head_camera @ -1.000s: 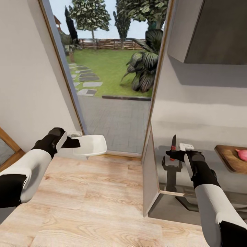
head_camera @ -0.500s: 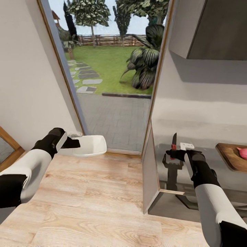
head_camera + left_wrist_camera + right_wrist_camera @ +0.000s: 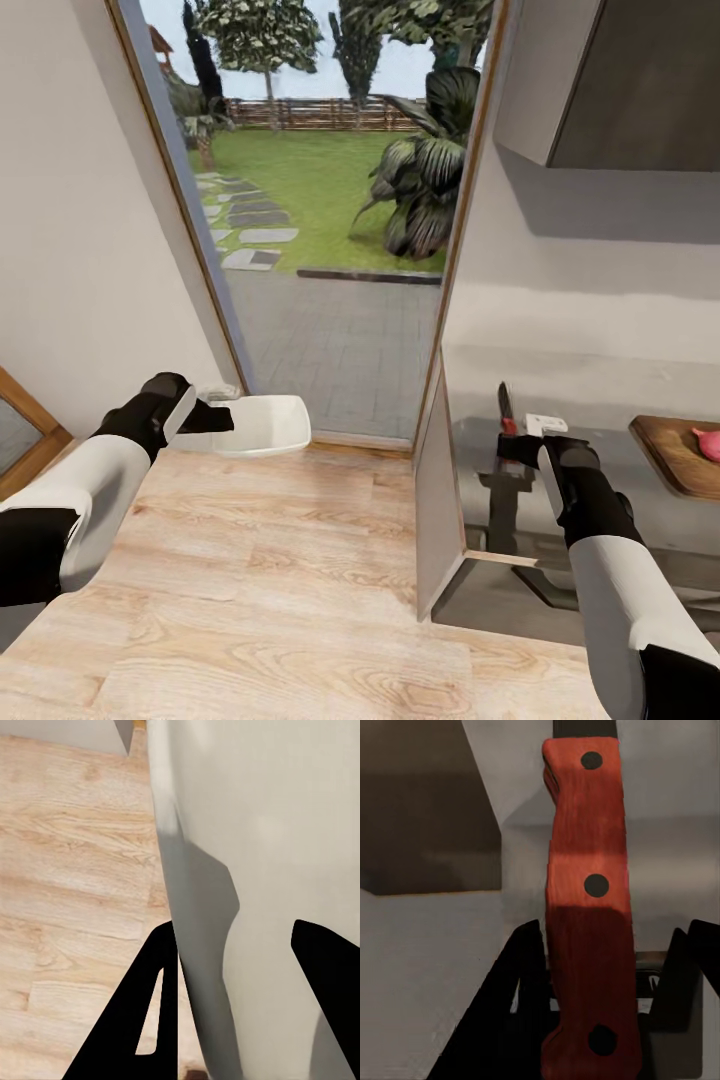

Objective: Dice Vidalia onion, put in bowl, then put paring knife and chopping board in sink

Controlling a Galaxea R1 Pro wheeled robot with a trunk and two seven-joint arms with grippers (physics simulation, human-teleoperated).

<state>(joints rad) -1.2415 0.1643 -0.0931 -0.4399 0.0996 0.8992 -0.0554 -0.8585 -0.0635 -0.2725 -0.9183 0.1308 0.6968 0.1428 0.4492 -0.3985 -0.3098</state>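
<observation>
The slim, stiff red-handled paring knife was clamped at its handle by the right gripper, blade upright, while the light, rigid shallow white squarish bowl was pinched at its rim by the left gripper.

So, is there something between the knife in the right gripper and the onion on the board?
Nothing visible. The right gripper holds the paring knife upright above the countertop; the stretch toward the chopping board with the Vidalia onion looks bare.

The grey countertop carries the chopping board at its far right, the Vidalia onion resting on it.
</observation>
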